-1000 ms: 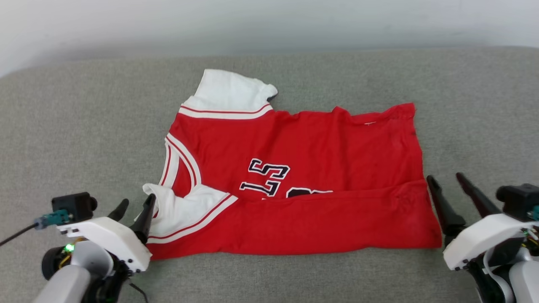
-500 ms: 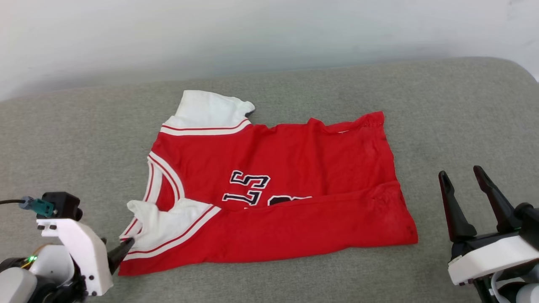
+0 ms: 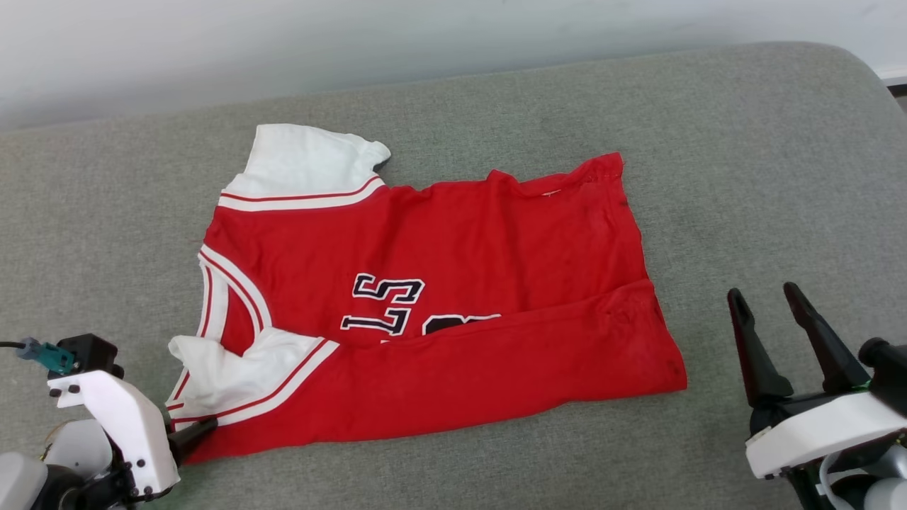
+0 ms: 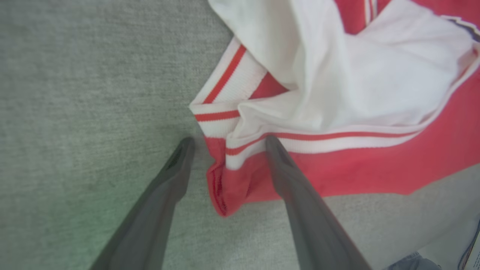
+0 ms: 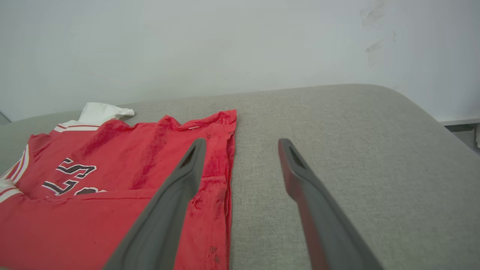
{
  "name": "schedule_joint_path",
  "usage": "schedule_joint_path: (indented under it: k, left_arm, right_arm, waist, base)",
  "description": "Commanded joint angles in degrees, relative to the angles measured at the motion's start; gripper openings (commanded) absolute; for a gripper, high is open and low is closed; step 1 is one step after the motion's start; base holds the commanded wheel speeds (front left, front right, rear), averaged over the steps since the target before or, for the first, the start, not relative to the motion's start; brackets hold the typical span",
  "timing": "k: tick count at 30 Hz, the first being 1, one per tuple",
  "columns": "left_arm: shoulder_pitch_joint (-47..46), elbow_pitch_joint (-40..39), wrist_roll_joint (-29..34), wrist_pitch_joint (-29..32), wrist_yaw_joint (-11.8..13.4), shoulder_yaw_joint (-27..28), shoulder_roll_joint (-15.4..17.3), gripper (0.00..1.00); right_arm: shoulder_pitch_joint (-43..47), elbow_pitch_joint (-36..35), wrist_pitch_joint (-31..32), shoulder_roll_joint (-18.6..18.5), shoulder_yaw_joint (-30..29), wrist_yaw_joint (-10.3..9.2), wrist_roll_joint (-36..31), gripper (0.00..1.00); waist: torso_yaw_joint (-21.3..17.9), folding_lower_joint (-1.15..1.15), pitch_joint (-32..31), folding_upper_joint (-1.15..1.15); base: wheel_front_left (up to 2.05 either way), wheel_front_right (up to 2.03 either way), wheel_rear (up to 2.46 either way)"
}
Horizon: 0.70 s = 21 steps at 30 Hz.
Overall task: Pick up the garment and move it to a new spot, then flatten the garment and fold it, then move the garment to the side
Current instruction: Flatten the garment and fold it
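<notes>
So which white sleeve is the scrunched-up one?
The near sleeve, right by the left fingers: it is bunched up and folded over. The far sleeve lies spread out flat.

The garment (image 3: 460,234) lies on the cushion (image 3: 744,142). The left gripper (image 4: 228,141) straddles its near-left corner; the right gripper (image 3: 764,292) stands beyond its right edge.

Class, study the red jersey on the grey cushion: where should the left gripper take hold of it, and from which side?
Grip the red jersey at its near-left corner, where folded layers stack beside the striped sleeve trim. Come down steeply from above: the left gripper stands open, fingers either side of that corner.
</notes>
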Motion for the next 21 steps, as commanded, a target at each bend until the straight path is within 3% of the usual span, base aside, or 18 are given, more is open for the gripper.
schedule_joint_path:
  k: [1,6,12,16,21]
  left_arm:
    - [2.0,2.9,-0.6,0.9,-0.8,-4.0,-5.3,0.0]
    - [0.6,4.0,0.4,-2.9,-1.5,-3.0,-6.4,0.0]
    - [-1.5,2.3,2.7,-7.0,-1.2,-2.0,-6.6,0.0]
    - [-3.0,-0.5,3.8,-8.3,-1.3,-1.9,-6.5,0.0]
    - [-4.7,-4.7,5.8,-9.5,-1.1,-2.4,-6.6,0.0]
  right_arm:
    - [-0.4,0.1,1.5,-0.7,-0.4,-0.04,1.7,1.0]
    - [-1.0,1.2,11.8,-4.4,-1.4,-0.04,6.5,1.0]
    - [-2.7,4.0,31.4,-9.8,-2.7,-0.03,12.7,1.0]
    - [-4.3,5.2,40.3,-10.8,-3.5,-0.03,14.6,1.0]
    - [-6.5,5.9,47.8,-9.0,-2.9,-0.03,15.5,1.0]
  waist:
    - [0.3,0.02,0.1,0.0]
    - [2.0,0.02,-0.5,0.0]
    - [5.4,0.02,-0.6,0.0]
    - [7.3,0.02,0.3,0.0]
    - [9.9,0.02,2.3,0.0]
  base:
    - [0.0,0.0,0.0]
    - [0.0,0.0,0.0]
    - [0.0,0.0,0.0]
    - [0.0,0.0,0.0]
    - [0.0,0.0,0.0]
